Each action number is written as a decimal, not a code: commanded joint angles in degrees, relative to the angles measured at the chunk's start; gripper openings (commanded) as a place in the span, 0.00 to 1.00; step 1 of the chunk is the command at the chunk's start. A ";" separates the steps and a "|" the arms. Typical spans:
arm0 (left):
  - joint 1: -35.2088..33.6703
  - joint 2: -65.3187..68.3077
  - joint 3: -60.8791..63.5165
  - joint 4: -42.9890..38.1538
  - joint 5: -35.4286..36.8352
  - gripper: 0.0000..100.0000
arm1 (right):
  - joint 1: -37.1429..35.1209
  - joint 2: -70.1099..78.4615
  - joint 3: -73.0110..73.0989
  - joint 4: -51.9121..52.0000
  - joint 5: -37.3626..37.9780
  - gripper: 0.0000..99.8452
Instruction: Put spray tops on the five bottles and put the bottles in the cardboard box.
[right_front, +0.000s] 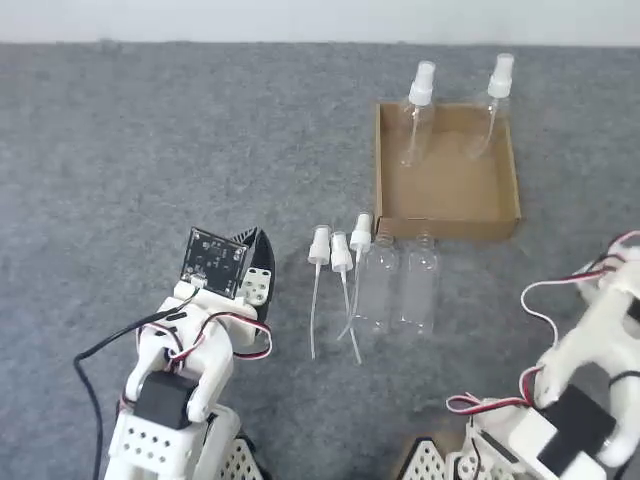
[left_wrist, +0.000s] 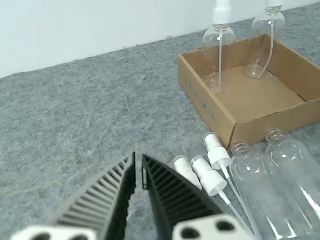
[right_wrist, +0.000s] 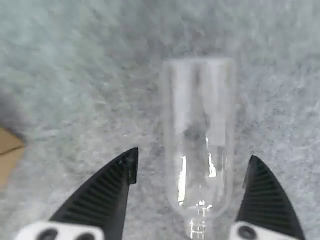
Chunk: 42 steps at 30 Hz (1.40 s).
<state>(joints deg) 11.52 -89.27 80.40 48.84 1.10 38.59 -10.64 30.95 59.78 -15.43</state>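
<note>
Two clear bottles with white spray tops (right_front: 415, 115) (right_front: 492, 110) are in the cardboard box (right_front: 400, 218). Two uncapped bottles (right_front: 375, 285) (right_front: 420, 285) lie side by side in front of it, with three loose spray tops (right_front: 340, 255) to their left. My left gripper (left_wrist: 138, 161) is shut and holds nothing, a short way left of the spray tops (left_wrist: 207, 175). My right gripper (right_wrist: 192, 159) is open, its fingers on either side of another clear uncapped bottle (right_wrist: 197, 125) lying on the mat, without touching it.
Grey felt mat (right_front: 150, 140) covers the table, with open room left of the box. The right arm (right_front: 590, 370) sits at the near right corner. A cardboard corner (right_wrist: 7, 150) shows beside the right gripper.
</note>
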 joint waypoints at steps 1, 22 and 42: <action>0.26 -0.70 -0.31 -1.67 -0.44 0.01 | -0.75 -0.92 -11.43 6.55 14.24 0.28; 0.18 -0.70 -0.22 -1.67 -0.44 0.01 | 5.23 0.75 -3.34 16.40 120.44 0.28; 0.18 -0.70 -0.22 -1.67 -0.44 0.01 | 6.20 0.84 -4.13 13.49 125.71 0.28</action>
<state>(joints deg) 11.52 -89.27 80.40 48.84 1.10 44.31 -9.41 28.13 74.37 109.32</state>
